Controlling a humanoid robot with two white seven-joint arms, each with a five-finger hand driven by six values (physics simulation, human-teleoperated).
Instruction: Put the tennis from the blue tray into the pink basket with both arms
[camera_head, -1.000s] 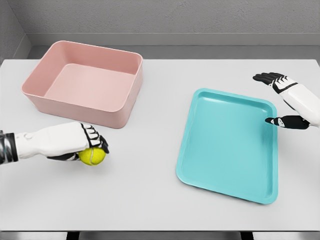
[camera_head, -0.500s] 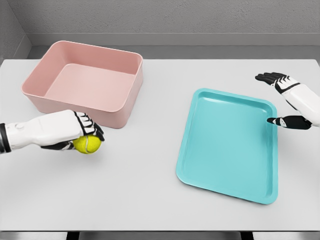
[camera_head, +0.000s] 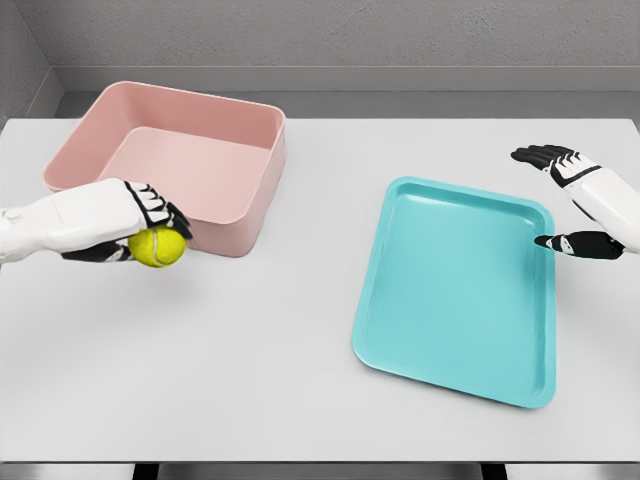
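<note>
At far left we see the left hand (camera_head: 120, 222) curled around one tennis ball (camera_head: 157, 247), in front of the near wall of the one pink basket (camera_head: 255, 190). One blue tray (camera_head: 455, 285) lies right of centre. Past it, our right hand (camera_head: 580, 205) spreads wide, holding nothing.

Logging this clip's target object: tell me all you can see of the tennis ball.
The tennis ball is small, round and yellow-green with a fuzzy-looking surface. It is held in the left hand, whose fingers curl over its top. It sits in front of the pink basket's near wall, outside the basket, far left of the blue tray.
</note>
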